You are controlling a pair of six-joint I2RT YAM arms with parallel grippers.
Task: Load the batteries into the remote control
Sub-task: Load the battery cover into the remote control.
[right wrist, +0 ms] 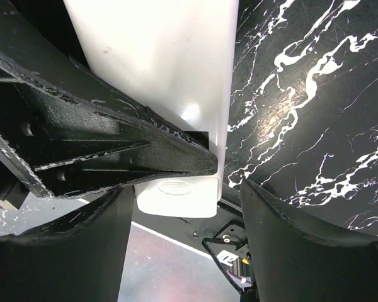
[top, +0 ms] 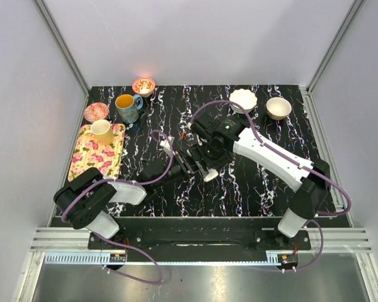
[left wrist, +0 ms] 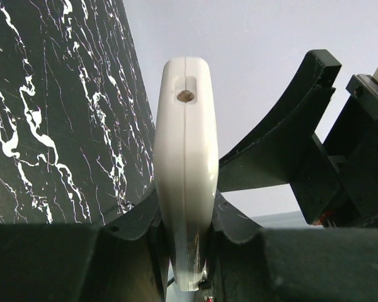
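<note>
Roughly over the middle of the black, white-veined marble-pattern tabletop [top: 239,189], the small flat white plastic remote control [left wrist: 184,157] is held off the surface between the two arms. The left gripper [left wrist: 186,217] is clamped on it, its black fingers [left wrist: 132,226] pressing the two broad faces near one end. The left wrist view sees the remote control edge-on, with a seam running down its side and a small slot holding a round brownish hole at the far end.

The right gripper [right wrist: 230,179] meets it from the other side. Its fingers [right wrist: 145,157] stand apart: one is beside one long edge, and the other sits just beside the opposite long edge with a sliver of tabletop showing between, so it is not closed on the remote control. An oval moulded mark sits on the end face nearest that camera, too faint to read. A small white tag [right wrist: 223,258] on the hardware below bears dark print, too small to read.

At the far left of the table lies a rectangular pink-and-yellow floral tray [top: 91,160] with a pale yellow cup [top: 102,130] on it. Just beyond are a red-patterned round bowl [top: 96,111], a blue mug [top: 127,107] with an orange inside, and a second red-patterned bowl [top: 143,85]. Along the far edge towards the right, a scalloped white bowl [top: 243,99] and a plain white bowl [top: 278,107] stand side by side.
</note>
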